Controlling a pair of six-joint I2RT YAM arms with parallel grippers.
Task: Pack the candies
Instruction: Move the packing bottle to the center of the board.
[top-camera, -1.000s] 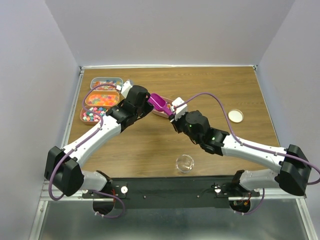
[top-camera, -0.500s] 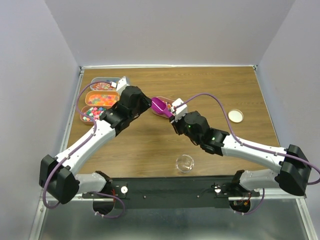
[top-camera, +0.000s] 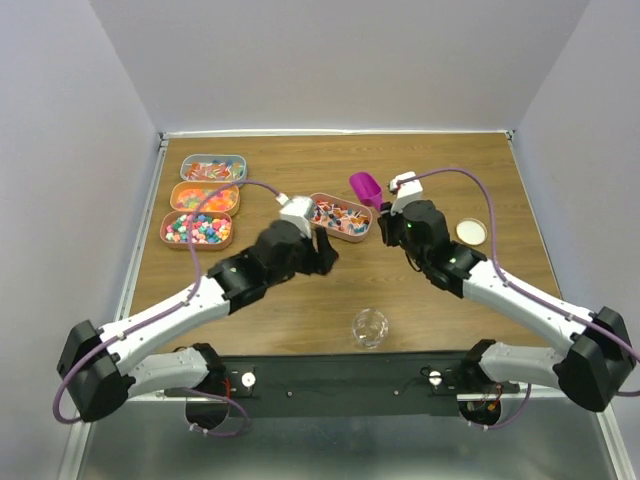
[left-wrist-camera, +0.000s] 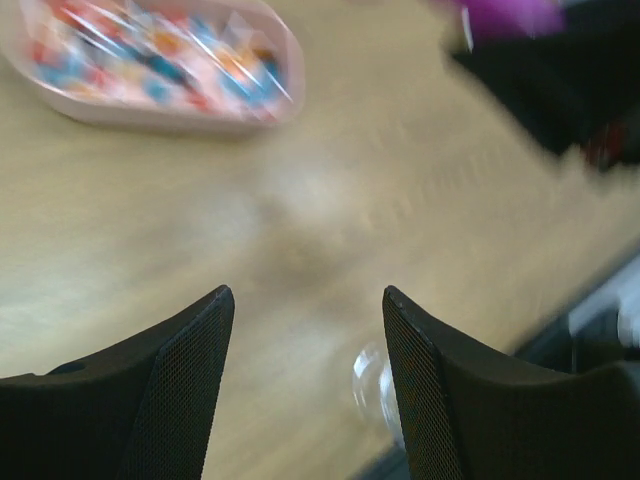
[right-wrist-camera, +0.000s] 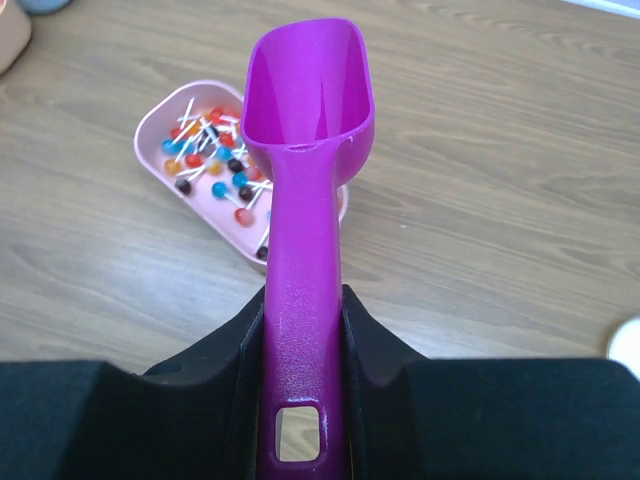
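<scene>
Table (top-camera: 450, 170) in full view: left gripper (left-wrist-camera: 305, 300) hangs with fingers spread, nothing between them, just below the pink tray (right-wrist-camera: 142, 140). Right gripper (right-wrist-camera: 305, 335) is clamped on the magenta scoop (right-wrist-camera: 310, 90), its bowl just beyond that tray's upper right corner. Candies (top-camera: 205, 199) fill three trays (top-camera: 196, 247) at upper left. Clear cup (top-camera: 370, 327) low centre, cream lid (top-camera: 472, 231) at right.

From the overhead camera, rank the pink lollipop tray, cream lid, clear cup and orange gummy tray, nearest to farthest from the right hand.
1. Pink lollipop tray, just left of the right hand.
2. Cream lid, to its right.
3. Clear cup, by the near edge.
4. Orange gummy tray, far left.
</scene>
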